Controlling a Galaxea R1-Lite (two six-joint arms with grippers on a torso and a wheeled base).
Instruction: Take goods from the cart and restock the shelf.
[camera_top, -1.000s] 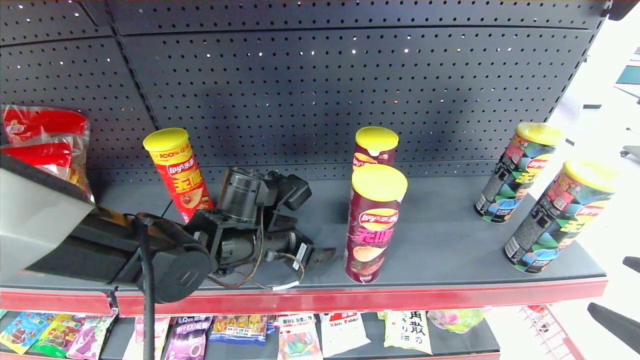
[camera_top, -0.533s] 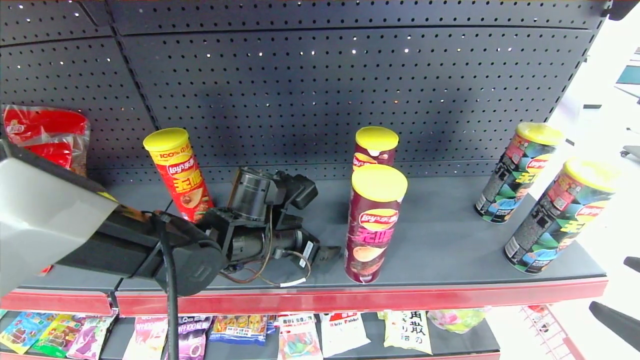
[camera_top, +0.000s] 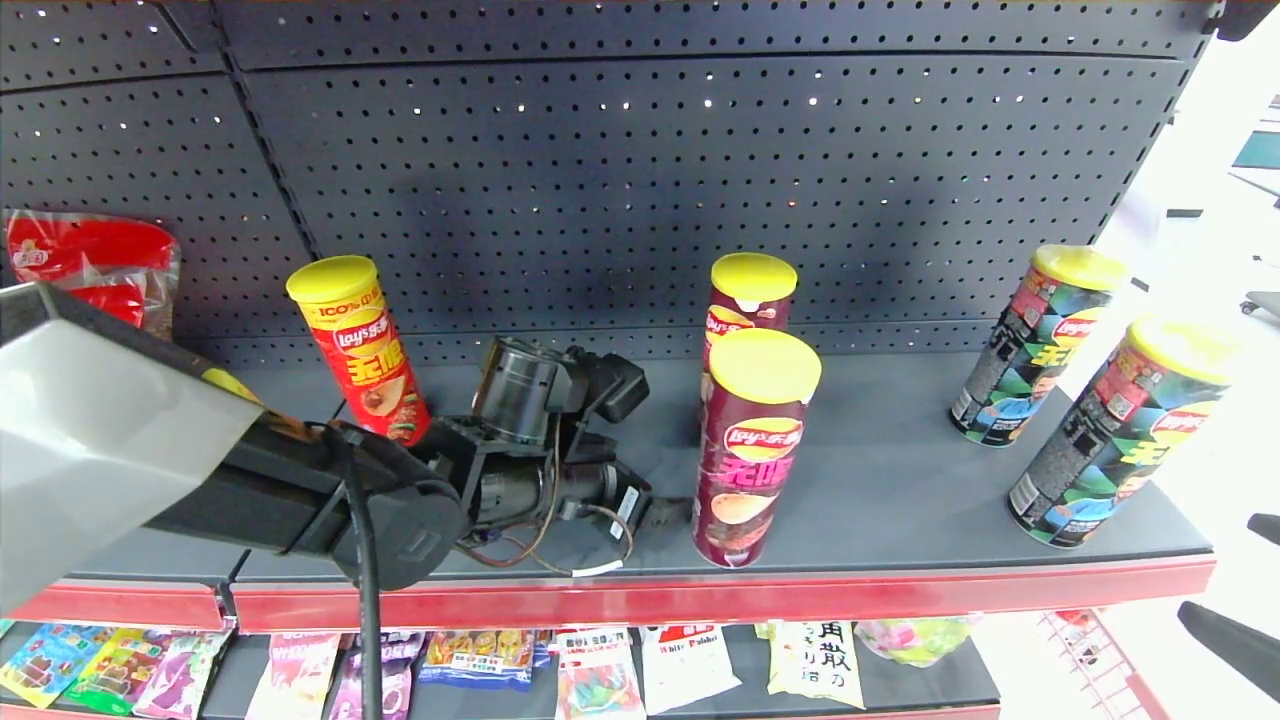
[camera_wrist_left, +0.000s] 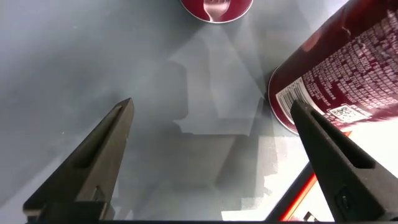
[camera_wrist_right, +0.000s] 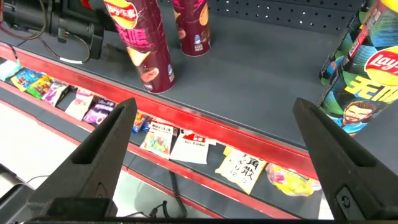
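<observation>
From the head view, the left gripper (camera_top: 662, 511) has slid along the shelf (camera_top: 900, 480) toward the robot's right over the last second, away from the red can (camera_top: 360, 350). Its visible fingertip now touches the foot of the front maroon can (camera_top: 750, 450). That can stands near the shelf's front lip with the rear maroon can (camera_top: 750, 295) behind it. Its yellow lid has shifted slightly to the right while its foot has barely moved, so it looks nudged rather than carried. Two patterned cans (camera_top: 1040, 340) stand well apart at the right end.

In the left wrist view the left gripper (camera_wrist_left: 211, 106) has its fingers spread wide with only bare shelf between them, and one finger (camera_wrist_left: 329, 162) lies against the front maroon can (camera_wrist_left: 348, 56).

In the right wrist view the right gripper (camera_wrist_right: 214, 102) is likewise spread wide and holds nothing, hanging off the shelf front with both maroon cans beyond it.

The can is probably already placed. More sideways pressure could tip it, so backing off seems wiser.
</observation>
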